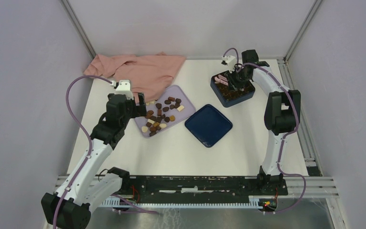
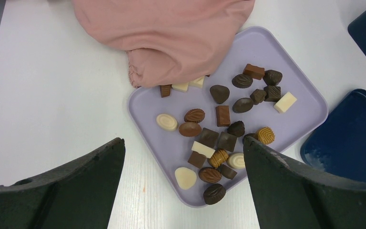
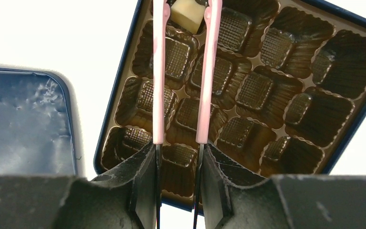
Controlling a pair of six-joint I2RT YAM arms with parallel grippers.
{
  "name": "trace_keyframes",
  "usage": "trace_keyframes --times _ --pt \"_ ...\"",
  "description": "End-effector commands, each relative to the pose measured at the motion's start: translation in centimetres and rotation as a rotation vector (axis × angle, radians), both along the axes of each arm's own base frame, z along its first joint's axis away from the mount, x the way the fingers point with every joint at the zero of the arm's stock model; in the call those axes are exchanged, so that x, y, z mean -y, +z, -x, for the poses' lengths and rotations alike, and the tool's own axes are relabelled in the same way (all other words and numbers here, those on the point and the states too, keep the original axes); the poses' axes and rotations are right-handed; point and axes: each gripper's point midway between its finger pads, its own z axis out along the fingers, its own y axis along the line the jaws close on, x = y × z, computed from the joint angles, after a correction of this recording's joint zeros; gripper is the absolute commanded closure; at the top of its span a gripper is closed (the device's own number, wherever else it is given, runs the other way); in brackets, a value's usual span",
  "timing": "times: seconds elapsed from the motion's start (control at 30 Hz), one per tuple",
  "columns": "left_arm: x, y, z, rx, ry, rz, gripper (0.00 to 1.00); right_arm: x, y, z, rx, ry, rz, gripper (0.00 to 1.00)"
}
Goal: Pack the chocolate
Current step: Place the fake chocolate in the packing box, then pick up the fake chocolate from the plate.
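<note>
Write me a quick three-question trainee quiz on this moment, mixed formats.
1. True or false: the left gripper holds a chocolate.
2. What sits between the tips of the pink tongs held by the right gripper? A) a dark piece B) a cream-white piece C) nothing
3. What lies over part of the lilac tray?
Key: 1 false, it is open and empty above the tray. 2 B, over the box. 3 the pink cloth.
</note>
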Motion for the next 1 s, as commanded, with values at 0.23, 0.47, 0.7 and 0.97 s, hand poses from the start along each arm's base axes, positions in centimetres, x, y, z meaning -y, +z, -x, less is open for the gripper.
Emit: trace_keyframes --times 0.23,0.47,0.7,0.97 --pt "-0.5 2.6 0.2 0.113 -0.006 -0.008 0.02 -5.5 10.0 5.6 0.284 0.278 -0.074 0.62" --pt "-1.6 3.8 0.9 0.175 0.044 -0.009 0.01 -11.3 7.6 10.3 0.286 0.487 0.065 0.63" --pt "-2.0 4.0 1.0 0.183 0.060 -0.013 0.01 -14.3 4.3 11.1 0.189 0.543 0.143 0.63" --pt "-1.9 4.0 1.0 0.181 0.057 -0.014 0.02 -15.4 1.6 10.0 0.111 0.573 0.219 0.62"
